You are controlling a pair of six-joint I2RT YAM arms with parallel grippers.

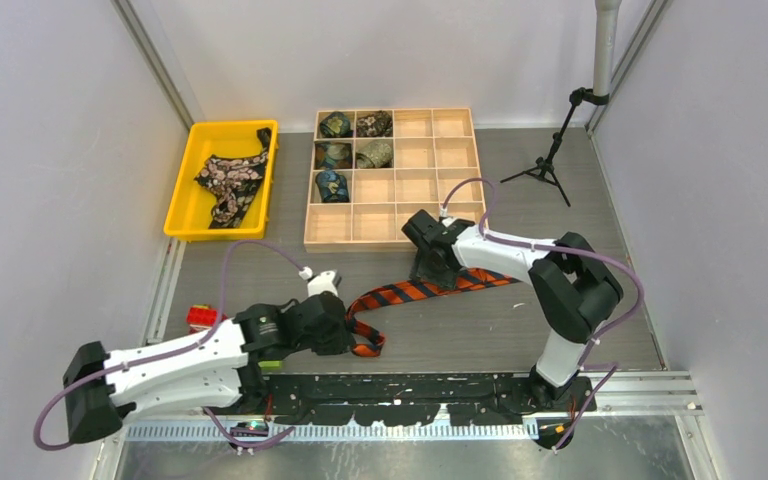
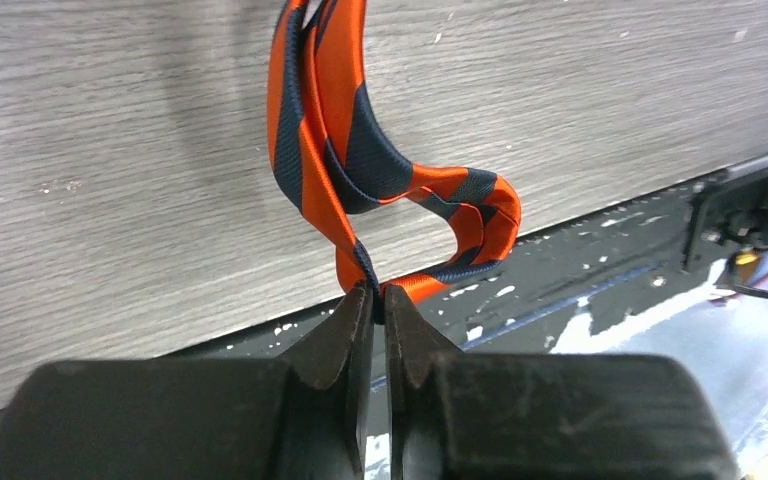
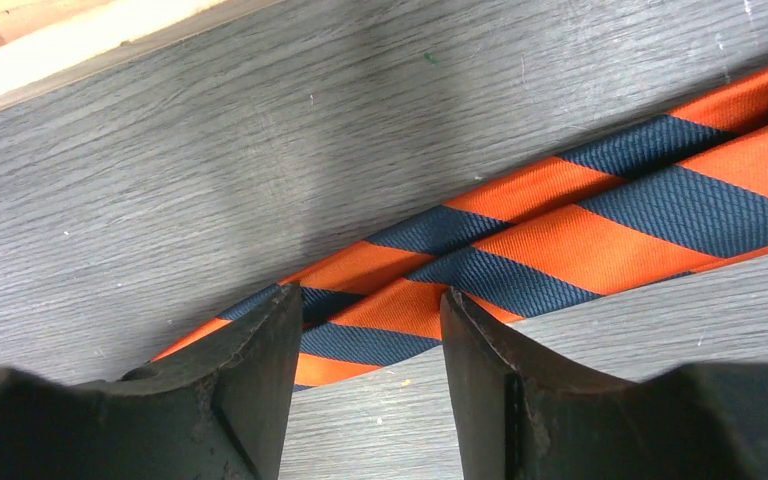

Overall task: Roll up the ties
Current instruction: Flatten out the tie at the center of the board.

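left claw clenched on the curled narrow end of the striped tie, which lies across the bench; right claw straddles it, jaws apart (nothing gripped). risk: the thin pinch slips once rolling starts, or the unpinned fabric drags. wooden tray holds five rolled ties; yellow bin holds the flowered tie

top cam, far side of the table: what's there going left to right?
yellow bin holding the floral tie → wooden compartment tray with rolled ties in its left cells → black tripod
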